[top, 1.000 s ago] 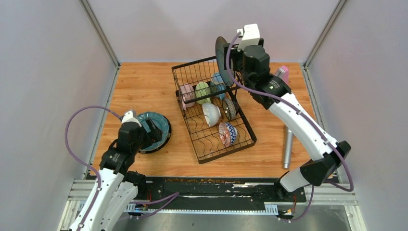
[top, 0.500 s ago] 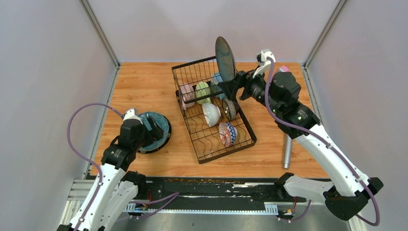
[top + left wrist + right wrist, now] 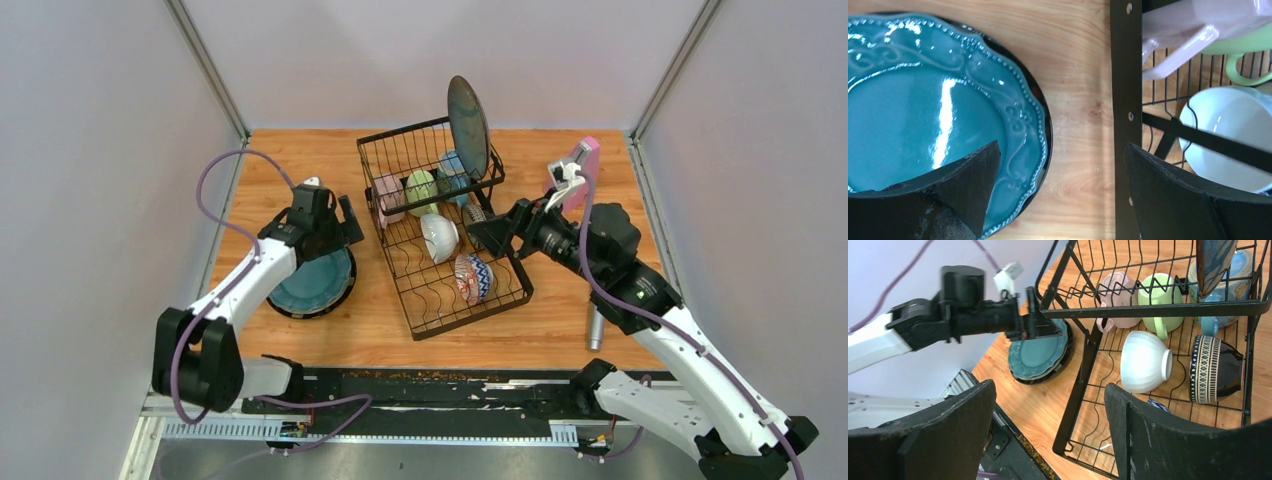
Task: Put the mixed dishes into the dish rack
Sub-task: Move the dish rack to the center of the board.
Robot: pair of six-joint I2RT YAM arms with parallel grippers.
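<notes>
Closest on the bench (image 3: pixel 300 170), on the right side, lay one silver-grey microphone (image 3: pixel 596 318), partly hidden by the right arm. On the left side one teal plate (image 3: pixel 312 283) lay flat on top of a dark plate (image 3: pixel 1049 132). Only a thin dark rim showed, so I could not tell if more than one plate was under it. This pile sat on the bench just beside the dish rack (image 3: pixel 1125 75), not in it.

The rack stood in the middle of the bench. Its low tray held three bowls, all tipped on their sides. One blue-red bowl (image 3: pixel 473 277) was nearest. Behind it, one white bowl (image 3: pixel 1145 362) and one dark bowl (image 3: pixel 1215 370) lay side by side.

The right hand (image 3: pixel 1048 390) hung by the right edge of the rack, near the dark bowl. Its two fingers were wide apart and it held nothing. The left hand (image 3: pixel 1063 155) hung over the gap between the teal plate and the rack. Its fingers were wide apart too, and it held nothing.

Farther back, the low tray held three mugs in a row under the upper basket: one pink mug (image 3: pixel 1120 287), one green mug (image 3: pixel 1160 290) and one blue mug (image 3: pixel 450 168). One big dark speckled plate (image 3: pixel 467 125) stood up on its edge in the upper basket, poking above the wires.

Farthest, at the right, stood one pink metronome (image 3: pixel 587 155).
</notes>
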